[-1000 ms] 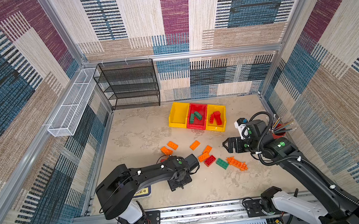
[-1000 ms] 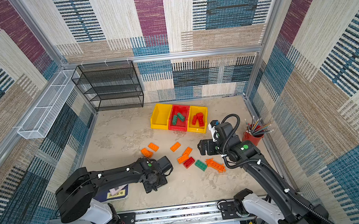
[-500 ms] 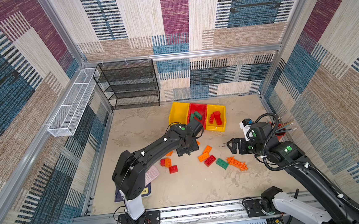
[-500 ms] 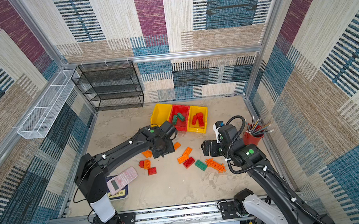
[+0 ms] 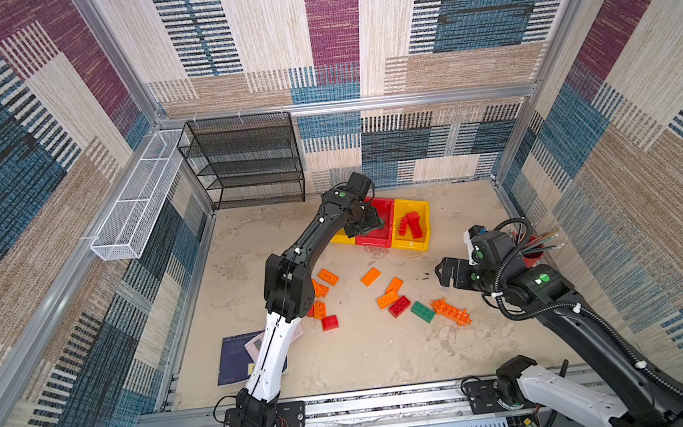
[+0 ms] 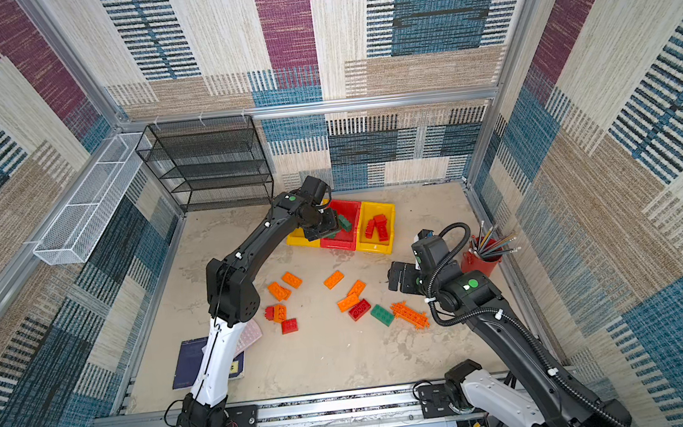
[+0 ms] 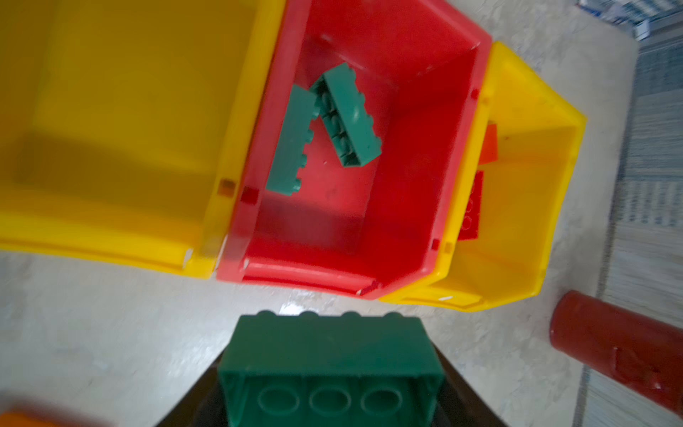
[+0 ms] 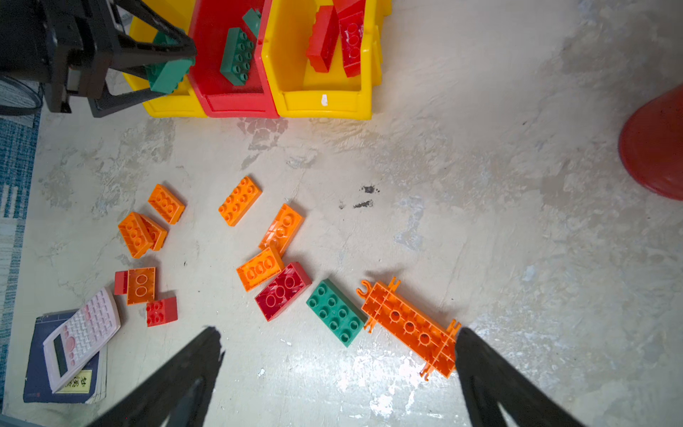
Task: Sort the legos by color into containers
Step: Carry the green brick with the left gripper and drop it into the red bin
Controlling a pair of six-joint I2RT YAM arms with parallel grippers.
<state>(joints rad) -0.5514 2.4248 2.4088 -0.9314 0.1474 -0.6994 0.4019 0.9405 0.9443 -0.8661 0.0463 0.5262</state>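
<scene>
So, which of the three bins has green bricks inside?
The red bin, the middle one, between the two yellow bins: two green bricks lie in it.

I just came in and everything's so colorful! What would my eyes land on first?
Probably the left fingers gripping a green brick right by the bins at the back of the table. Then the red bin in the middle, with two green bricks inside, and the orange bricks scattered in front.
</scene>
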